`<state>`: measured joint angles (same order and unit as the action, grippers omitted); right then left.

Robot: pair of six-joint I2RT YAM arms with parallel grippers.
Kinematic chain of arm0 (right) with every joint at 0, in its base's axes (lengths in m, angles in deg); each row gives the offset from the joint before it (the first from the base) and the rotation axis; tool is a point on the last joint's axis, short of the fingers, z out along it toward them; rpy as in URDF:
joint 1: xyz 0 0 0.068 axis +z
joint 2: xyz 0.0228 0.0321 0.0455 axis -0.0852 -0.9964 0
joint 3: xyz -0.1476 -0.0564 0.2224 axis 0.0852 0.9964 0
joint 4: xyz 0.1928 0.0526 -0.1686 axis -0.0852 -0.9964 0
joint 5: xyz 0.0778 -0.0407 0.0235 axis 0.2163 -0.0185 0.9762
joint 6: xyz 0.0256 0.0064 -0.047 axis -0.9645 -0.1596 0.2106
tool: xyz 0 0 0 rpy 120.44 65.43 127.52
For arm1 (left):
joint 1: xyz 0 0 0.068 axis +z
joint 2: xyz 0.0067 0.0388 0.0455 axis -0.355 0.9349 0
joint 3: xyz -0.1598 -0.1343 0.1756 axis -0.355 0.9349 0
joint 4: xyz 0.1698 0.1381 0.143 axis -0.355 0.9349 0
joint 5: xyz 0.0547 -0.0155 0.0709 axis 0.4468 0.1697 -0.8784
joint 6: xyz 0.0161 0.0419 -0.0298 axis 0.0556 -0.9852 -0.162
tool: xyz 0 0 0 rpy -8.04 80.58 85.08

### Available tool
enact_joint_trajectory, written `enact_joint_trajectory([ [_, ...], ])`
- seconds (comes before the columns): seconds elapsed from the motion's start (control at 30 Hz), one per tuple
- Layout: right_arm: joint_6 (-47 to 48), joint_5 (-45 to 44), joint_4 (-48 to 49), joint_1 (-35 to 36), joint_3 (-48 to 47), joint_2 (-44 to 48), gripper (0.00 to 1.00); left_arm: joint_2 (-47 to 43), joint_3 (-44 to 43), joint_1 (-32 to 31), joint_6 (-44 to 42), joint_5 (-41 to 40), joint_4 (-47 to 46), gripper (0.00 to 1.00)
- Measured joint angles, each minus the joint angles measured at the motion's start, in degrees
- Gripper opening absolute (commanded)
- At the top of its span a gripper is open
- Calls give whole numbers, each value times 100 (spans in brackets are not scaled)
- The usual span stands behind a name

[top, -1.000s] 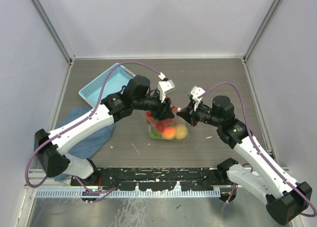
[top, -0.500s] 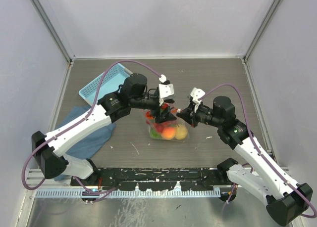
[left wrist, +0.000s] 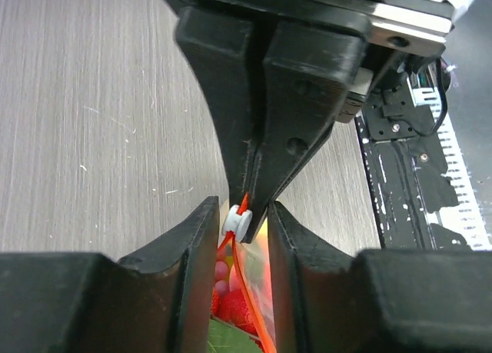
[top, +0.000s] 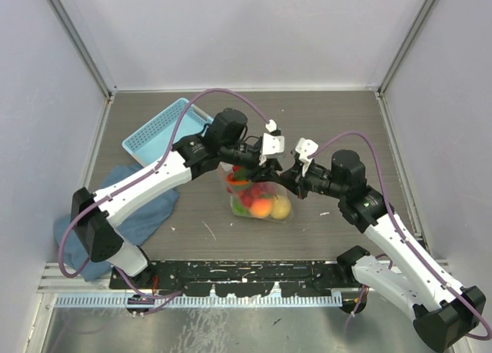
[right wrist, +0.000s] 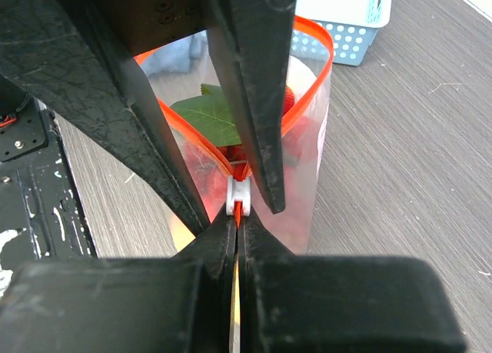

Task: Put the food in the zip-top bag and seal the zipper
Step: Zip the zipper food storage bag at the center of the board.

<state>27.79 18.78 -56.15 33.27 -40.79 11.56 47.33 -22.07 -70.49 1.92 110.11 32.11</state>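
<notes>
Left wrist view: left pincer [left wrist: 242, 207], half open, sits around the white slider [left wrist: 234, 221] at the zip-top bag [top: 257, 199] mouth; right pincer [right wrist: 237, 224] squeezes the zipper [right wrist: 328, 53] end; the food [top: 263, 208] sits inside the bag. A loose hold may let the slider slip

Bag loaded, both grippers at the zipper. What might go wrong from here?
1. The left gripper only loosely straddles the white slider; it may slip off, leaving the zipper gaping.
2. The right gripper pinches just the zipper's end; a pull may drag or topple the zip-top bag, spilling the food.
</notes>
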Motion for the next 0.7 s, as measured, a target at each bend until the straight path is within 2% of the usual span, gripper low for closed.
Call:
enact_joint_trajectory([
  [0.4,22,-2,-81,4,9,50,1,4,-122,68,-361,361,505,0],
  [0.7,15,-223,-129,35,33,195,1,87,-275,140,-409,378,680,0],
])
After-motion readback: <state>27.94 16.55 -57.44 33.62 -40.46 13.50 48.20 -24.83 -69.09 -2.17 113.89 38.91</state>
